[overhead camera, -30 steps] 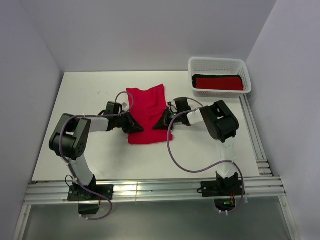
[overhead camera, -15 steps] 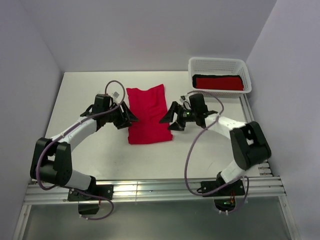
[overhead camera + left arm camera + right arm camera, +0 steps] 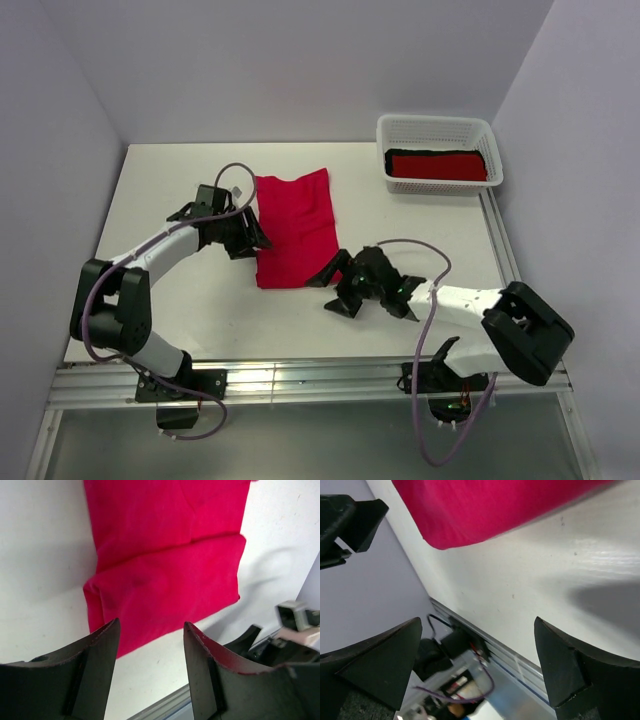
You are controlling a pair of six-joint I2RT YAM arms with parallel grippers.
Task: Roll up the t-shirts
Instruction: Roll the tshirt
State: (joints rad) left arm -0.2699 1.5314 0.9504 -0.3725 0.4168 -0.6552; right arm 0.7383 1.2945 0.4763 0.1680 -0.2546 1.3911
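Worktop [image 3: 180, 180]: white and flat; both arms reach over it from the near edge.
Crimson t-shirt [image 3: 293, 228]: folded to a long narrow strip, flat near the middle of the worktop, long axis running from near to far. Not rolled. In the left wrist view [image 3: 165, 565] a crease crosses the cloth and the near part lies as a doubled layer.
Left pincer [image 3: 252, 236]: just beside the strip's left edge, about halfway along it. Released; the left wrist view [image 3: 150, 650] shows both fingers [image 3: 95, 670] apart, with only cloth and worktop below them and nothing gripped.
Right pincer [image 3: 334, 290]: low over the worktop, just beside the strip's near right corner. Spread wide and holding nothing; in the right wrist view [image 3: 475, 665] the cloth edge [image 3: 485, 505] lies ahead of the fingers [image 3: 570, 675], and bare worktop lies between them.
Contact, right fingertip to cloth: cannot tell from the top view.
Basket [image 3: 437, 128]: white mesh, far right corner of the worktop, well apart from the strip.
Red bundle [image 3: 437, 166]: rolled, lying lengthwise inside the basket.
Black bundle [image 3: 440, 152]: behind the red one in the same basket, mostly hidden.
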